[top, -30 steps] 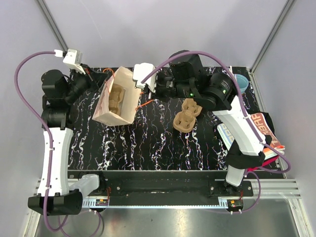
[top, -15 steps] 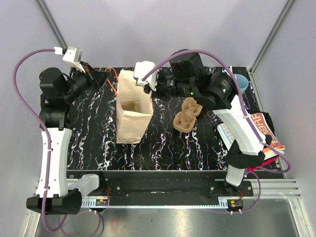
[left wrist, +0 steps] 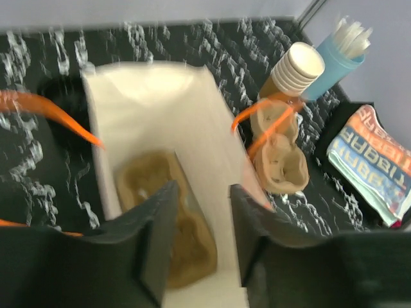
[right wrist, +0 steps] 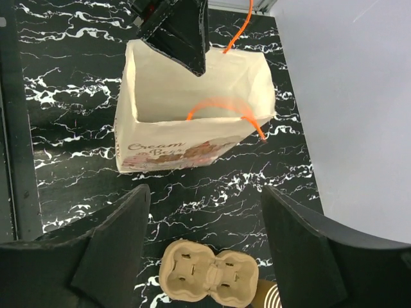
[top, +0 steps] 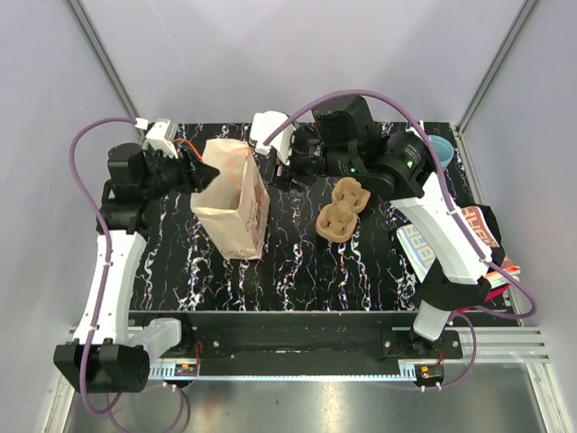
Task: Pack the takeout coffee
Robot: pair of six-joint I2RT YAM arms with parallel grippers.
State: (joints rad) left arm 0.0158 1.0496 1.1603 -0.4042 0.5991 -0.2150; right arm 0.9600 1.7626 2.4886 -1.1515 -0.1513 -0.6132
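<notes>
While my left hand (top: 206, 173) hovers parted at the bag's (top: 236, 216) upper-left rim, my right hand (top: 279, 170), released, sits just right of it; lidded cup not discernible.

On paper bag (right wrist: 186, 153) — "Cream"

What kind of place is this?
Most likely a robot lab set up like a takeout counter: the left arm and right arm are fixed at a black marbled table, with a paper bag, a cup carrier and stacked paper cups on it.
</notes>
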